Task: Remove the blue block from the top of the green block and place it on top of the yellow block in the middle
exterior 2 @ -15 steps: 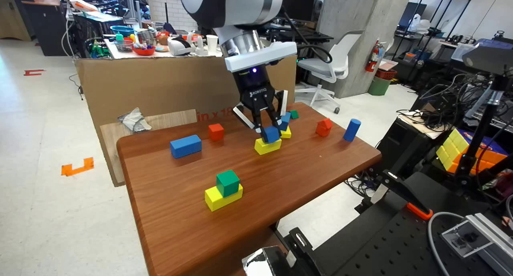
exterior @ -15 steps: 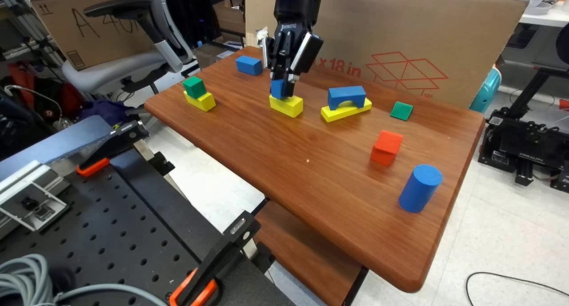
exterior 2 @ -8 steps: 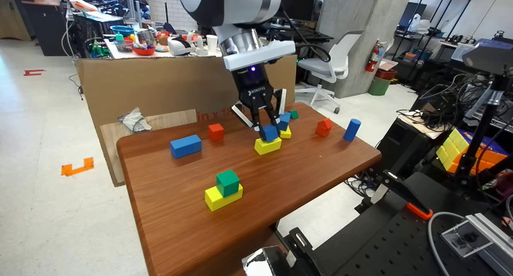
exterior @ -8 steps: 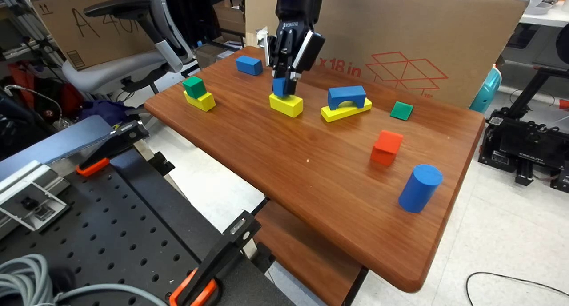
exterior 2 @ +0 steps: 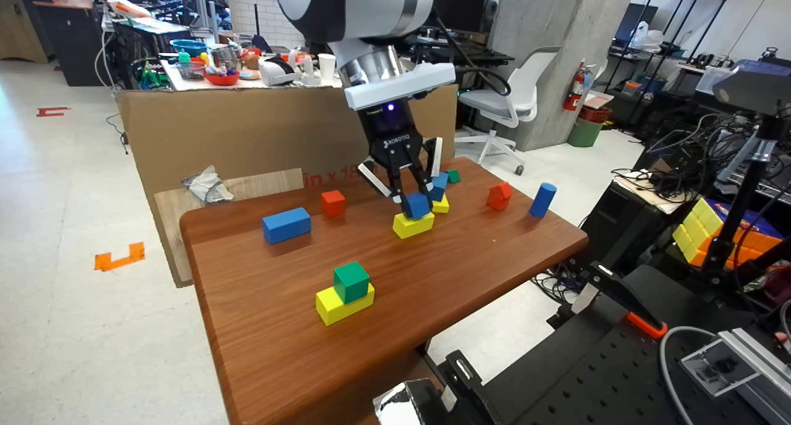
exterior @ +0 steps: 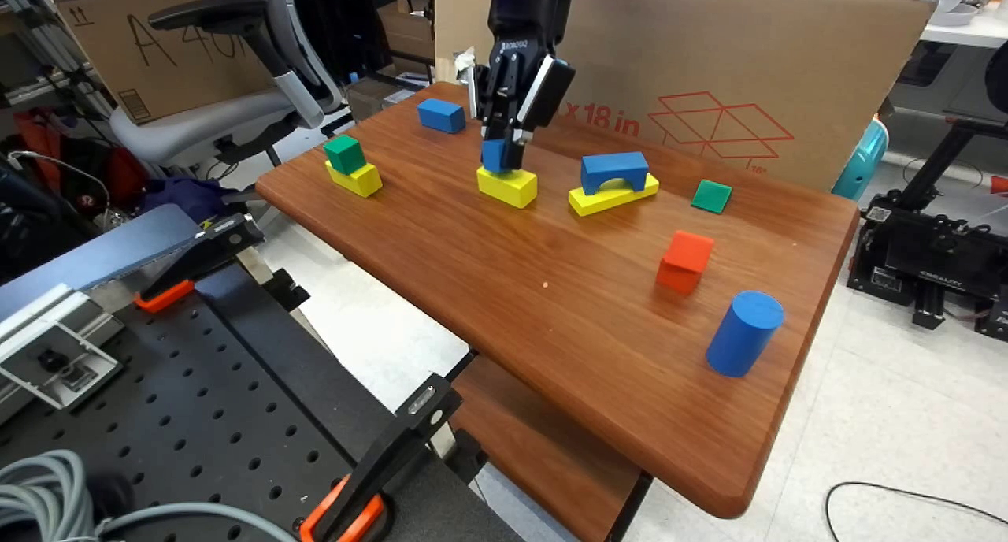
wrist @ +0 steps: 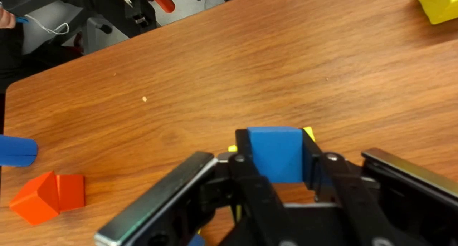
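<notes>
My gripper (wrist: 275,146) is opening to release the blue block (wrist: 274,158), its two fingers (wrist: 310,148) against opposite sides in the wrist view. In both exterior views I have that block on top of the plain yellow brick (exterior 2: 413,227), its underside appearing to meet the brick's upper face. Elsewhere on the wooden table (exterior: 512,290), a blue arch (exterior: 614,165) rests on a flat yellow bar (exterior: 613,202), and a green cube (exterior 2: 351,281) tops another yellow block (exterior 2: 343,310).
</notes>
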You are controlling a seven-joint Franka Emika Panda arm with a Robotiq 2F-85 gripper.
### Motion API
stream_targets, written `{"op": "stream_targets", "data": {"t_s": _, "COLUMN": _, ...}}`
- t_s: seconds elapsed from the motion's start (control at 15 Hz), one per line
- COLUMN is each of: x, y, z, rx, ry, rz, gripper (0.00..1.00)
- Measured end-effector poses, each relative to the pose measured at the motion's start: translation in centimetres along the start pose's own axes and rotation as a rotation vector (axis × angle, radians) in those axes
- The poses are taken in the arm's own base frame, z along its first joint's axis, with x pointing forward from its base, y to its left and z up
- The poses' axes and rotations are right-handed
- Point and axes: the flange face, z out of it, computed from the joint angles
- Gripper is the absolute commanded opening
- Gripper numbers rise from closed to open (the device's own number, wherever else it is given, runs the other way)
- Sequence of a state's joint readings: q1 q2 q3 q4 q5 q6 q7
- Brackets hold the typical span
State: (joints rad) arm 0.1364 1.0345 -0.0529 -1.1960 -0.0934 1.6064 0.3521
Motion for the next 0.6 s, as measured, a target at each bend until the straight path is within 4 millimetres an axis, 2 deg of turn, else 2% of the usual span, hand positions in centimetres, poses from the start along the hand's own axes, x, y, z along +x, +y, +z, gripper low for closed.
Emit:
{"op": "stream_targets", "data": {"t_s": 0.2, "x": -0.1, "y": -0.1, "z": 0.0, "rx": -0.003, "ry": -0.004, "rz": -0.001, "gripper": 0.88}}
{"op": "stream_targets", "data": {"t_s": 0.33, "x": -0.2, "y": -0.4, "z": -0.3, "rx": -0.003, "ry": 0.001, "rz": -0.005, "gripper": 1.00}}
{"op": "stream_targets", "data": {"t_s": 0.47, "x": -0.5, "y": -0.9, "z": -1.0, "rx": -0.002, "ry": 0.014, "rz": -0.018, "gripper": 1.00}}
{"op": "stream_targets", "data": {"t_s": 0.6, "x": -1.6, "y": -1.7, "z": -2.8, "rx": 0.001, "ry": 0.041, "rz": -0.045, "gripper": 1.00}}
